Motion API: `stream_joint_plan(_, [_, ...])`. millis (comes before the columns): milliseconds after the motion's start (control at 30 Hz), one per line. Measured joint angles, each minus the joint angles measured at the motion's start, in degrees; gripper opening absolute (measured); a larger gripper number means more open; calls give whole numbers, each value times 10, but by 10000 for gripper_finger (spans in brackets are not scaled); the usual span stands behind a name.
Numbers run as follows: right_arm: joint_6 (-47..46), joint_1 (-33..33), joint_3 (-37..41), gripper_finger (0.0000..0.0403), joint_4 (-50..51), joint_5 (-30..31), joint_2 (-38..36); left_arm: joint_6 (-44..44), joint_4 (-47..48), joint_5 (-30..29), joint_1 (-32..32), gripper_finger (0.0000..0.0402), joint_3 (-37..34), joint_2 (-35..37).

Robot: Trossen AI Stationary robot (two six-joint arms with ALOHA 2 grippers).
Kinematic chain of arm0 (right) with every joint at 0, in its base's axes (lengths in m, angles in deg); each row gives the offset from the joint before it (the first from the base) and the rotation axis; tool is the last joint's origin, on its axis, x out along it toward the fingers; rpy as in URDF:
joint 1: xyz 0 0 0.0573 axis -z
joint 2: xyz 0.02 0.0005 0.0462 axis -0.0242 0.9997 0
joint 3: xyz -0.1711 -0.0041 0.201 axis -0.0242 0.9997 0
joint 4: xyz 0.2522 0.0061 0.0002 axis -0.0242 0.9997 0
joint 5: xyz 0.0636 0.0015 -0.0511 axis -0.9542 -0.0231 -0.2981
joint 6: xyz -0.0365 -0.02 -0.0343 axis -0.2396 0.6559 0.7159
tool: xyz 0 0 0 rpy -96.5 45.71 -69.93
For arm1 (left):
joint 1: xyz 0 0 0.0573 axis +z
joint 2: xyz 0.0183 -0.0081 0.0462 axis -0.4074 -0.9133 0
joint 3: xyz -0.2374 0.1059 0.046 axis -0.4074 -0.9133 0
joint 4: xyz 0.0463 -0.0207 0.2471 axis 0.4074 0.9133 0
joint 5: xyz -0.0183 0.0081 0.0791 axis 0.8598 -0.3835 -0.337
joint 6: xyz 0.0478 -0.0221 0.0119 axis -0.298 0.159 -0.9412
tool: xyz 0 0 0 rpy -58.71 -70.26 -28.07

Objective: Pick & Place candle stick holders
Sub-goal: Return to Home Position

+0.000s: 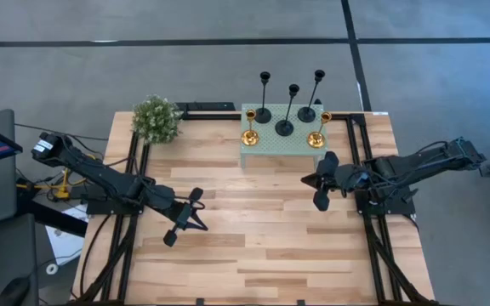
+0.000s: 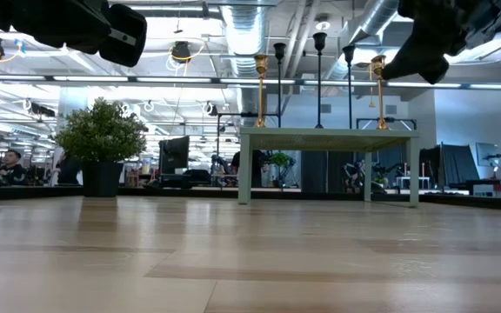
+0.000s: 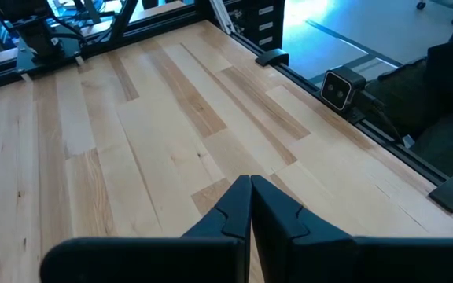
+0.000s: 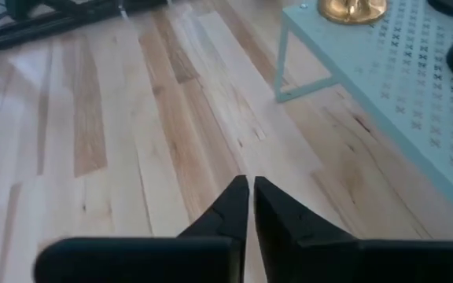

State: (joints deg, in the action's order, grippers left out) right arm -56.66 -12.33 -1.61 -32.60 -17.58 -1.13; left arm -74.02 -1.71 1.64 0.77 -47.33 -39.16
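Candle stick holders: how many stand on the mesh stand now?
5, all on the pale green mesh stand: a black holder back left, another in the middle, a third back right; a gold holder front left, another front right. None looks hidden.

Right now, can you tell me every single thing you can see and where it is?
black candle stick holders: three, black, on the stand, behind and between the gold ones
gold candle stick holders: two, shiny gold, at the stand's two near corners
stand: one, pale green mesh, far middle of the table
plant: one, green and bushy, far left corner of the table
table: one, light wood
left gripper: one, dark, shut and empty, over the table's left side
right gripper: one, dark, shut and empty, near the stand's right end
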Motion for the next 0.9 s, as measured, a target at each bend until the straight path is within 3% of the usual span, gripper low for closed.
stream_joint_plan(767, [0, 0, 0, 8, -46, 1, -1, -7, -13, 0, 0, 8, 0, 0])
stream_joint_plan(900, [55, 0, 0, 9, -46, 10, -1, -19, -28, 0, 0, 8, 0, 0])
